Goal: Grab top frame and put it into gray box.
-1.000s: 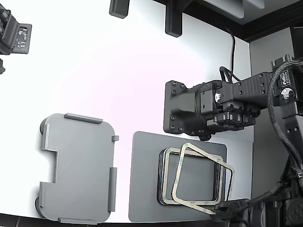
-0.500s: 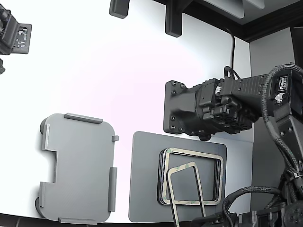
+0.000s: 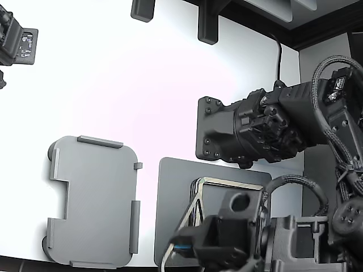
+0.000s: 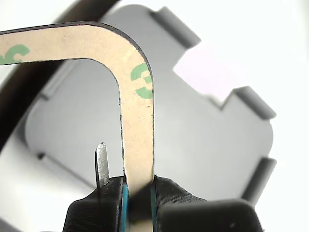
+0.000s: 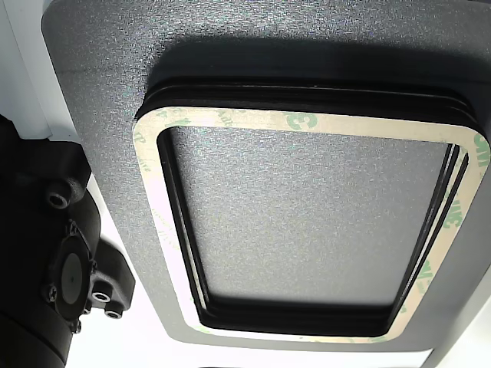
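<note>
The top frame [image 4: 136, 121] is a thin cream strip with green marks, and my gripper [image 4: 138, 186] is shut on one of its sides. In the exterior view the gripper [image 3: 181, 242] is low in the picture, over the dark mat's near part. There the frame [image 3: 190, 211] shows almost edge-on, rising from the gripper. The gray box [image 3: 91, 201] lies flat toward the exterior view's left, a short way from the gripper. In the wrist view the gray box [image 4: 203, 145] fills the background behind the held frame.
The stack of like frames [image 3: 232, 183] rests on the dark gray mat [image 3: 170, 226], partly hidden by my wrist. The other view shows that stack [image 5: 307, 123] and mat [image 5: 100, 46] close up. The black base and upper part of my own arm [image 3: 249, 133] are behind the stack.
My gripper has carried the frame off the stack toward the exterior view's left. The frame turned from face-on to nearly edge-on, and my wrist now covers the stack's lower part.
</note>
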### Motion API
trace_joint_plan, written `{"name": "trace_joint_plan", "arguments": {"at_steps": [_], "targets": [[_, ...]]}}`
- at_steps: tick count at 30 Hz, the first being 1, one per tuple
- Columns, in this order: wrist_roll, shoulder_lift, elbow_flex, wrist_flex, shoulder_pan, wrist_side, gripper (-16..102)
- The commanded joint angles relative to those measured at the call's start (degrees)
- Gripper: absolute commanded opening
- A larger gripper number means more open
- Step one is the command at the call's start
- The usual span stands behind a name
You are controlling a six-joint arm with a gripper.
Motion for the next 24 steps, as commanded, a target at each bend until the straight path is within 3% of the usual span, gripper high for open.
{"name": "trace_joint_plan", "arguments": {"at_steps": [1, 3, 10, 19, 21, 24], "targets": [[7.5, 1.4, -2.2, 0.4, -6.0, -2.3, -13], [10.5, 0.4, -3.1, 0.4, -10.4, -6.8, -12], [37.1, -1.8, -4.7, 0.5, -17.4, -8.3, -13], [81.5, -4.5, -1.9, 0.5, -18.0, -7.6, -13], [94.2, -5.4, -1.4, 0.6, -18.5, -9.3, -12], [96.3, -6.0, -0.3, 0.6, -20.0, -13.7, -12]]}}
